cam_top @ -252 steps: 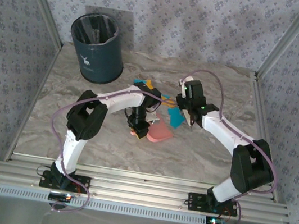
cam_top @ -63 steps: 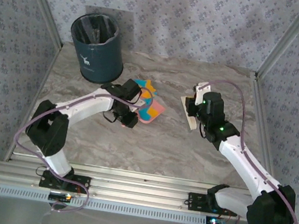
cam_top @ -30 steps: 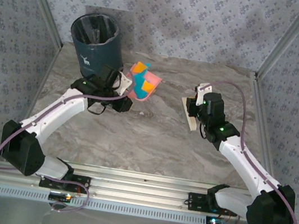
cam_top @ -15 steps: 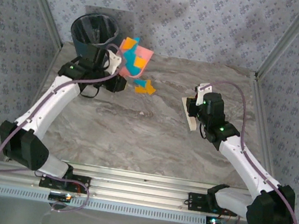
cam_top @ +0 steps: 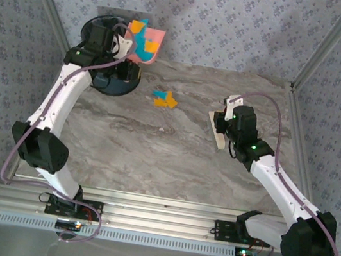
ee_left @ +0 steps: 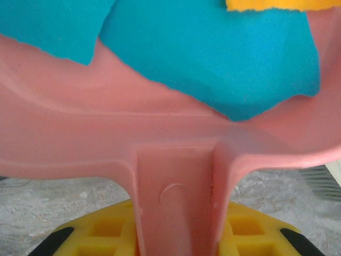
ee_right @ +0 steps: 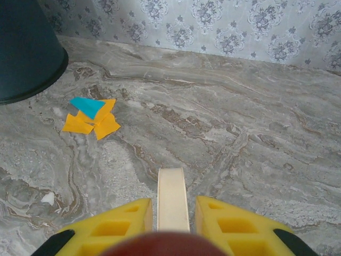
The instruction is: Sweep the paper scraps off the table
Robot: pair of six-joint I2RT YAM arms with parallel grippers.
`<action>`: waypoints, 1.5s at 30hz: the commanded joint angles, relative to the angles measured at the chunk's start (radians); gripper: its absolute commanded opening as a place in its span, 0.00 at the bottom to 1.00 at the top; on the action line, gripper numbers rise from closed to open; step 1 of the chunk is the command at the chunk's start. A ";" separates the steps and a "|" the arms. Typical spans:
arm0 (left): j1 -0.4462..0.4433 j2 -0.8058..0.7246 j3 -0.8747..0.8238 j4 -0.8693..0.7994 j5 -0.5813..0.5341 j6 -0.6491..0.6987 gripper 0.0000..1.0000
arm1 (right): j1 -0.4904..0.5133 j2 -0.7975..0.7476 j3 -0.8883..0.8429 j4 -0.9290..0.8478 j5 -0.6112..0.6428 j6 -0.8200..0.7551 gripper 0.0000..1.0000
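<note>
Left wrist view showed turquoise scraps point(ee_left: 213, 64) in the dustpan point(ee_left: 106, 138), its handle clamped by the left gripper point(ee_left: 176, 240). Top view showed the pan tilted beside the bin point(cam_top: 114, 81), with a few scraps on the marble table point(cam_top: 153, 158) nearby. The right gripper point(ee_right: 171, 213) gripped a cream handle point(ee_right: 171, 192); patterned walls point(cam_top: 238, 28) stood around.

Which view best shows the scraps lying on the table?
Right wrist: the orange and turquoise scraps lie close and distinct. Top external shows them small; left wrist shows other scraps on the dustpan.

The marble table point(cam_top: 153, 158) carries a dark bin point(cam_top: 120, 85) at the far left, and a few paper scraps point(cam_top: 164, 99) lie near it, to its right.
</note>
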 commanded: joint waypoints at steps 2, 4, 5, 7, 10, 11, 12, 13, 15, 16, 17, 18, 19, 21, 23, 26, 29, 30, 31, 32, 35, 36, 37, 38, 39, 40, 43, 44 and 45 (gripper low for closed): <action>0.026 0.044 0.108 -0.034 0.034 -0.047 0.00 | -0.008 -0.034 0.008 -0.006 -0.004 0.020 0.00; 0.043 0.072 0.150 -0.045 0.046 -0.064 0.00 | -0.010 -0.034 0.007 -0.010 -0.004 0.020 0.00; 0.050 0.087 0.182 -0.052 0.055 -0.071 0.00 | -0.010 -0.034 0.008 -0.012 -0.005 0.020 0.00; 0.072 0.125 0.237 -0.072 0.073 -0.085 0.00 | -0.012 -0.034 0.008 -0.017 -0.006 0.021 0.00; 0.105 0.175 0.306 -0.084 0.117 -0.117 0.00 | -0.011 -0.036 0.008 -0.018 -0.006 0.024 0.00; 0.114 0.191 0.327 -0.092 0.131 -0.126 0.00 | -0.011 -0.036 0.009 -0.020 -0.006 0.023 0.00; 0.125 0.209 0.354 -0.098 0.148 -0.136 0.00 | -0.012 -0.036 0.009 -0.023 -0.007 0.024 0.00; 0.135 0.226 0.376 -0.103 0.166 -0.150 0.00 | -0.013 -0.037 0.009 -0.024 -0.007 0.024 0.00; 0.154 0.254 0.404 -0.096 0.209 -0.185 0.00 | -0.012 -0.036 0.010 -0.026 -0.008 0.024 0.00; 0.166 0.268 0.416 -0.089 0.237 -0.204 0.00 | -0.012 -0.036 0.009 -0.028 -0.007 0.025 0.00; 0.172 0.278 0.425 -0.084 0.255 -0.217 0.00 | -0.013 -0.036 0.009 -0.029 -0.008 0.027 0.00; 0.178 0.290 0.436 -0.080 0.270 -0.231 0.00 | -0.013 -0.036 0.010 -0.030 -0.007 0.027 0.00; 0.180 0.298 0.444 -0.079 0.278 -0.241 0.00 | -0.014 -0.037 0.009 -0.031 -0.009 0.029 0.00; 0.189 0.311 0.449 -0.067 0.291 -0.266 0.00 | -0.013 -0.037 0.010 -0.032 -0.009 0.029 0.00; 0.195 0.321 0.448 -0.054 0.311 -0.293 0.00 | -0.013 -0.037 0.010 -0.034 -0.009 0.031 0.00; 0.199 0.331 0.446 -0.033 0.333 -0.328 0.00 | -0.014 -0.037 0.009 -0.034 -0.007 0.031 0.00; 0.202 0.336 0.444 -0.017 0.342 -0.356 0.00 | -0.014 -0.036 0.011 -0.035 -0.011 0.034 0.00; 0.203 0.336 0.440 -0.008 0.346 -0.371 0.00 | -0.014 -0.035 0.009 -0.036 -0.012 0.034 0.00; 0.205 0.339 0.436 0.004 0.356 -0.389 0.00 | -0.014 -0.035 0.009 -0.036 -0.011 0.034 0.00; 0.209 0.339 0.429 0.019 0.369 -0.405 0.00 | -0.014 -0.033 0.009 -0.036 -0.011 0.034 0.00; 0.214 0.340 0.420 0.059 0.396 -0.450 0.00 | -0.014 -0.032 0.009 -0.040 -0.012 0.034 0.00; 0.216 0.340 0.420 0.068 0.400 -0.463 0.00 | -0.014 -0.033 0.008 -0.041 -0.013 0.034 0.00; 0.218 0.342 0.418 0.080 0.405 -0.480 0.00 | -0.014 -0.032 0.007 -0.043 -0.012 0.034 0.00; 0.221 0.343 0.417 0.091 0.411 -0.495 0.00 | -0.015 -0.031 0.007 -0.042 -0.013 0.034 0.00; 0.224 0.345 0.413 0.115 0.423 -0.519 0.00 | -0.014 -0.031 0.006 -0.040 -0.012 0.033 0.00; 0.227 0.346 0.405 0.141 0.436 -0.550 0.00 | -0.014 -0.030 0.007 -0.041 -0.013 0.035 0.00; 0.232 0.354 0.397 0.210 0.464 -0.617 0.00 | -0.014 -0.028 0.008 -0.042 -0.016 0.035 0.00; 0.232 0.357 0.399 0.218 0.467 -0.632 0.00 | -0.014 -0.028 0.008 -0.044 -0.016 0.036 0.00; 0.233 0.359 0.400 0.224 0.467 -0.642 0.00 | -0.014 -0.028 0.009 -0.045 -0.016 0.035 0.00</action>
